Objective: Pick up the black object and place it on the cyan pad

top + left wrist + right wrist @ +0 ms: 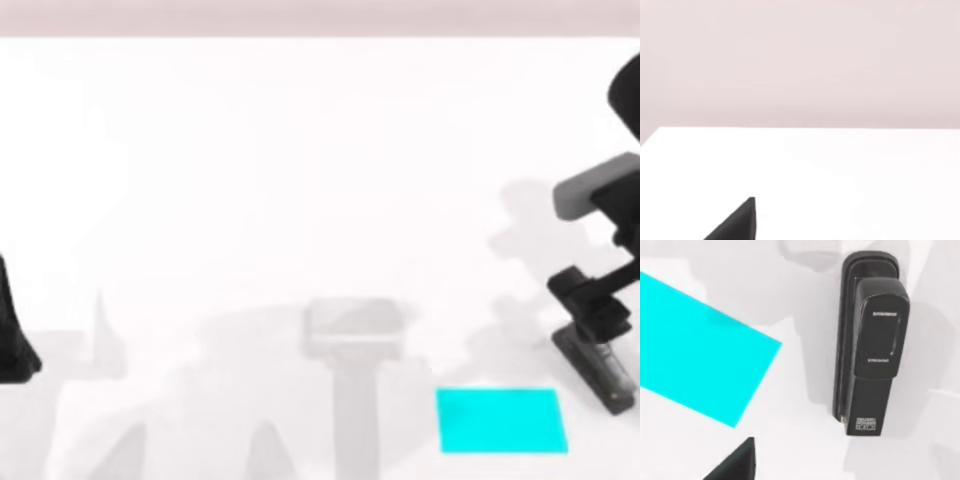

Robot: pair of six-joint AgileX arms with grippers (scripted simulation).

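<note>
I have the right tool point(592, 308) low over the surface point(300, 180) near its right edge, directly above the upper end of the black object point(597, 372). The black object lies flat on the surface, slanting down toward the right edge, and sits just right of the cyan pad point(502, 420) without touching it. From the top view I cannot tell how far the right tool's fingers are spread or whether they touch the object. In the right wrist view the black object point(871, 340) lies free beside the corner of the cyan pad point(700, 355), with only 1 dark fingertip point(737, 465) in sight. My left arm point(15, 330) is parked at the left edge; its tool is only partly visible in the top view.
</note>
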